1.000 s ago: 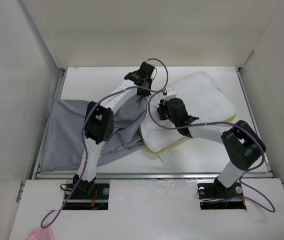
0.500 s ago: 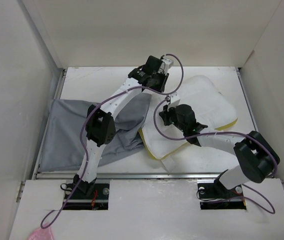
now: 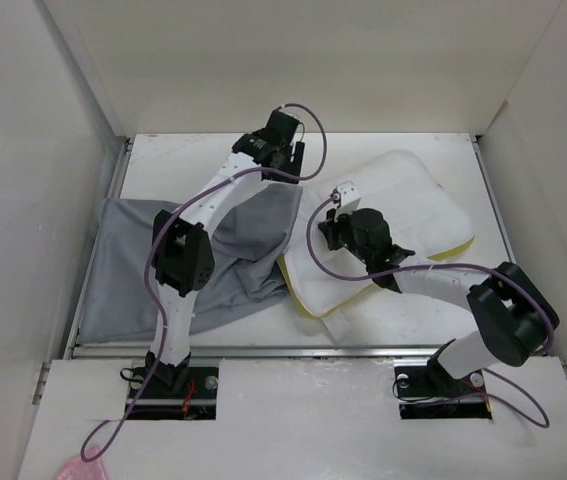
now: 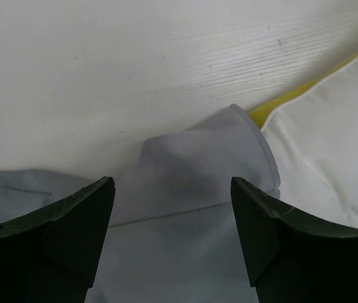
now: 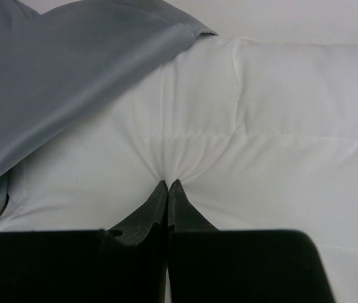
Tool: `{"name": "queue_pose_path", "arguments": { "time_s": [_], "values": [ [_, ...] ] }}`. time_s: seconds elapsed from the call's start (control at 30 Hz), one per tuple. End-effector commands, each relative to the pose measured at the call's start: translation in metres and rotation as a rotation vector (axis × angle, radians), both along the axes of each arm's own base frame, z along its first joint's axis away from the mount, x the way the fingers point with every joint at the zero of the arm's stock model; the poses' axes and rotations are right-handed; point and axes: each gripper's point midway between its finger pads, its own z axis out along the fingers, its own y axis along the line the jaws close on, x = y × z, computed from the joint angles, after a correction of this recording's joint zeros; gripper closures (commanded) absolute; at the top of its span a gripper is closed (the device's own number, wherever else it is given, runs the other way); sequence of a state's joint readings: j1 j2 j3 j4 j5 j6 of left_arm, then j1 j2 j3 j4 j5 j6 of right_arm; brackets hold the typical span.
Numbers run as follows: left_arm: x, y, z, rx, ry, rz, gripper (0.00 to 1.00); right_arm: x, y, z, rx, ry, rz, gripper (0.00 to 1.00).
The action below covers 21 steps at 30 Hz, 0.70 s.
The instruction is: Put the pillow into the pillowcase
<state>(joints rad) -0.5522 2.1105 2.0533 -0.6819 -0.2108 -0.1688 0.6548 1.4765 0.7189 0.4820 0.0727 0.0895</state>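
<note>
The white pillow (image 3: 413, 200) lies at the right of the table, its yellow trim showing at the near left edge. The grey pillowcase (image 3: 133, 265) is spread limp on the left, one corner (image 4: 197, 164) reaching the pillow (image 4: 336, 145). My left gripper (image 3: 288, 160) hovers open over that corner (image 4: 172, 189), with nothing between the jaws. My right gripper (image 3: 328, 228) is shut on a pinch of the pillow's fabric (image 5: 168, 182), which puckers around the fingertips. In the right wrist view the pillowcase (image 5: 65, 82) overlaps the pillow's far left part.
White enclosure walls (image 3: 63, 120) stand close on the left, back and right. A metal rail (image 3: 303, 350) runs along the table's near edge. Purple cables loop off both arms. A pink item (image 3: 75, 468) lies off the table at the bottom left.
My left gripper has opened and let go of the pillowcase corner, which now lies flat; its wrist swung right, then back left. The right arm shifted right, still holding the pillow.
</note>
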Motion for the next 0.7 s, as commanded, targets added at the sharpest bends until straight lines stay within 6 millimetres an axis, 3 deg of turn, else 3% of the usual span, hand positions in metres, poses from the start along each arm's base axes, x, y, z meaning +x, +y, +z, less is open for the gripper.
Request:
{"name": "queue_pose_path", "arguments": {
  "time_s": [0.0,0.2,0.27,0.43,0.47,0.57,0.67],
  "values": [
    [-0.025,-0.019,0.031,-0.035,-0.039,-0.078,0.28,0.019,0.005,0.04,0.081,-0.122,-0.028,1.0],
    [-0.033,-0.038,0.011,-0.026,-0.005,-0.132,0.29,0.023,0.007,0.027,0.063,-0.089,-0.039,1.0],
    [-0.033,-0.039,0.005,-0.02,0.004,-0.132,0.29,0.025,0.008,0.031,0.069,-0.096,-0.039,1.0],
    [-0.032,-0.032,-0.013,0.028,0.036,-0.1,0.45,0.026,0.008,0.027,0.069,-0.085,-0.052,1.0],
    [-0.033,-0.027,-0.027,0.064,0.062,-0.088,0.5,0.027,0.005,0.025,0.061,-0.08,-0.064,1.0],
    [-0.032,-0.022,-0.032,0.092,0.072,-0.063,0.5,0.027,0.005,0.025,0.061,-0.08,-0.064,1.0],
    [-0.034,-0.03,-0.033,0.058,0.082,-0.089,0.44,0.026,0.007,0.025,0.063,-0.078,-0.055,1.0]
  ]
}}
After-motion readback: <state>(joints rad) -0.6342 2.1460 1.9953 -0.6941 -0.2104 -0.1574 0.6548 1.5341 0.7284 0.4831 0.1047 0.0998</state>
